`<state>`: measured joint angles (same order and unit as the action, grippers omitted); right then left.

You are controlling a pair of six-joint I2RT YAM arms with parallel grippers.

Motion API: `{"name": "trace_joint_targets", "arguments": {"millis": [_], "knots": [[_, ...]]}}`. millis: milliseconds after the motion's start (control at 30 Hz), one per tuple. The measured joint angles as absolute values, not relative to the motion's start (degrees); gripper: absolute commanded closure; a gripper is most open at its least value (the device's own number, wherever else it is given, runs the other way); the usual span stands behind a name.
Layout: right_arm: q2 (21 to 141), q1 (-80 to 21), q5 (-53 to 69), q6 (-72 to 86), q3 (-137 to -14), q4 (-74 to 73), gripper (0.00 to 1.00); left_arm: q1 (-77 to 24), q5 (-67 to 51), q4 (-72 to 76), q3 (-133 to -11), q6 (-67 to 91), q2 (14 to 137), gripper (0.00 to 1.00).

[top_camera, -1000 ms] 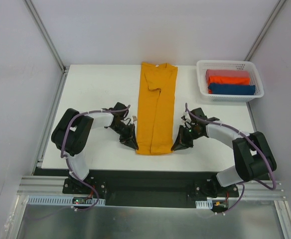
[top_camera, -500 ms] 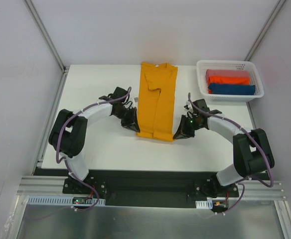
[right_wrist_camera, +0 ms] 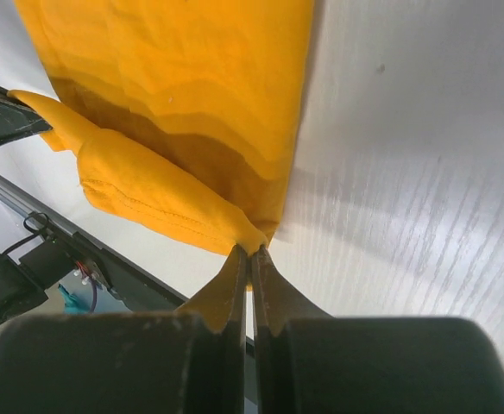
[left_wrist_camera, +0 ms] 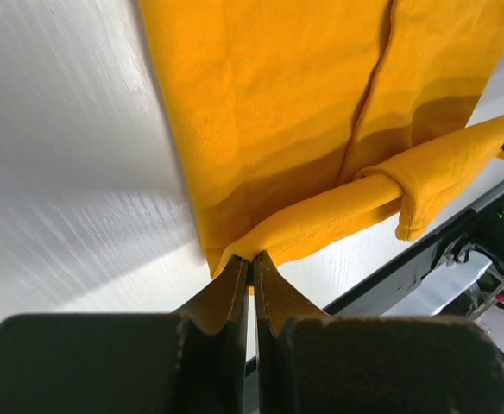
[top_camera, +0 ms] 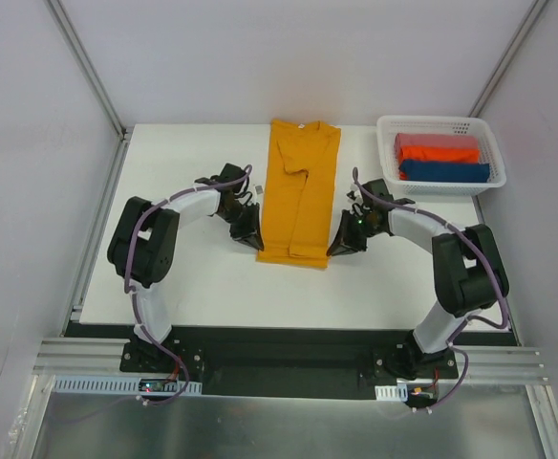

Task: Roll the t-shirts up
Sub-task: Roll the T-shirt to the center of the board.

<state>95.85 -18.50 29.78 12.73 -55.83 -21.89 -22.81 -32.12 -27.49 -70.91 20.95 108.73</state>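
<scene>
T-shirt (top_camera: 299, 191) hem folded, corners pinched between fingers (left_wrist_camera: 229, 291)

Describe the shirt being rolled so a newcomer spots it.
Find the white table; left of its basket lies a long strip. That mustard-orange t-shirt is the only shirt outside the basket, its near end pinched by the left pincer and right pincer.

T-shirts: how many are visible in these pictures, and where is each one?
4. The mustard-orange t-shirt lies along the middle of the table. The pinkish t-shirt, red-orange t-shirt and dark blue t-shirt sit in the white basket, far right. Others may hide beneath them.
</scene>
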Motion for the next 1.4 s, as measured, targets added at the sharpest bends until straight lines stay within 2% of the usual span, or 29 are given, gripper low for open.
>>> {"name": "trace_joint_targets", "arguments": {"millis": [133, 267, 333, 500, 667, 733, 767, 800, 867, 933, 1033, 1400], "knots": [[97.9, -18.5, 29.8, 12.5, -58.0, -21.8, 0.94, -22.4, -31.0, -27.9, -72.8, 20.7, 110.2, 0.95], [100.0, -18.5, 29.7, 12.3, -59.7, -21.8, 0.76, -22.2, -30.3, -28.6, -74.4, 20.3, 111.0, 0.87], [100.6, -18.5, 29.7, 11.9, -60.2, -21.7, 0.65, -21.9, -29.4, -29.1, -75.2, 20.1, 111.2, 0.76], [100.9, -18.4, 29.7, 9.9, -63.7, -21.6, 0.58, -20.1, -26.4, -30.4, -76.4, 19.1, 110.9, 0.69], [98.3, -18.3, 29.5, 3.7, -65.3, -21.7, 0.58, -17.6, -24.6, -32.4, -76.7, 15.8, 108.1, 0.77], [96.1, -18.4, 29.5, -0.2, -65.1, -21.9, 0.59, -17.1, -27.7, -32.6, -77.3, 14.0, 106.9, 0.86], [95.0, -18.5, 29.5, -2.2, -64.9, -22.0, 0.6, -17.0, -30.6, -32.6, -77.7, 12.8, 106.5, 0.97], [94.1, -18.7, 29.5, -4.5, -64.9, -22.4, 0.63, -17.2, -33.0, -32.4, -78.0, 12.1, 106.5, 1.0], [92.9, -19.4, 29.6, -9.1, -64.9, -23.4, 0.67, -17.7, -37.7, -32.4, -78.1, 10.1, 106.6, 1.0], [92.6, -20.7, 29.8, -13.5, -64.9, -24.6, 0.77, -18.5, -41.1, -32.7, -78.0, 8.1, 106.9, 1.0], [92.9, -23.2, 30.8, -19.0, -64.9, -26.8, 0.86, -19.4, -44.2, -32.8, -77.5, 5.6, 107.3, 1.0], [99.3, -27.7, 33.7, -24.6, -65.1, -28.5, 0.88, -19.9, -46.9, -33.3, -73.1, 3.6, 109.2, 1.0]]}}
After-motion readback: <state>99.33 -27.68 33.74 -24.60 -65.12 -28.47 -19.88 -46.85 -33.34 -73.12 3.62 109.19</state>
